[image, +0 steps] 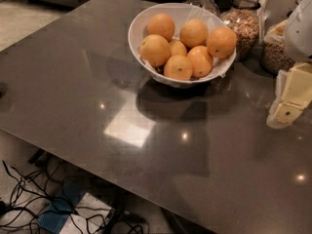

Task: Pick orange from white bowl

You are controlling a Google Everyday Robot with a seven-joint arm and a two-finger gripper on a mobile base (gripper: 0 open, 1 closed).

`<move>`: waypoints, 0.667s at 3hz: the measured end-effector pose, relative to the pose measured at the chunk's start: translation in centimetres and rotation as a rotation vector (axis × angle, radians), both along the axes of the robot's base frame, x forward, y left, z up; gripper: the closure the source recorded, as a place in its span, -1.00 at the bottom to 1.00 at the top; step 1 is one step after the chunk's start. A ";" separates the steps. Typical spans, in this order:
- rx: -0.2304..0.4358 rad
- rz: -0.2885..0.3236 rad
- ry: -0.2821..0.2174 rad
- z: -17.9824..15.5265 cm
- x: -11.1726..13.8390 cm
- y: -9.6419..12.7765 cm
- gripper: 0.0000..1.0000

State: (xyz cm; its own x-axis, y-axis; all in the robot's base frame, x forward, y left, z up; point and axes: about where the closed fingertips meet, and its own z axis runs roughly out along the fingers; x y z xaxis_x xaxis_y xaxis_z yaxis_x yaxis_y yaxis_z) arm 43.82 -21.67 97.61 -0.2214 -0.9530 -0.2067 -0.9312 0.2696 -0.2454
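I see the gripper (pixel 286 106) at right edge above the table (pixel 73 82), opening impossible to tell, apart from the orange (pixel 222 41) at the right of the upper-centre bowl (pixel 139 23).

Table (pixel 63 82): you saw a dark, glossy top.
Glass jars (pixel 242 23): stood at rear right.
Cables (pixel 29 199): lay tangled on floor.

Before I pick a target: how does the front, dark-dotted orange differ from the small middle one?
The front orange is larger and fully visible at the white bowl's near rim; the small orange is half hidden mid-pile. Both are round. The end effector hangs right of the bowl.
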 end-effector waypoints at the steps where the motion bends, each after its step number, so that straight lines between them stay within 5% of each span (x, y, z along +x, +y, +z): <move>1: 0.003 0.007 -0.014 0.3 0.3 0.2 -1.00; 2: 0.030 0.059 -0.068 0.8 2.5 0.6 -1.00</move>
State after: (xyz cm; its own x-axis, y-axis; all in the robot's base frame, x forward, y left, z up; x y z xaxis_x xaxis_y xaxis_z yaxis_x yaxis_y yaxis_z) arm 46.34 -21.02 98.40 -0.1498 -0.9570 -0.2482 -0.9269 0.2234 -0.3016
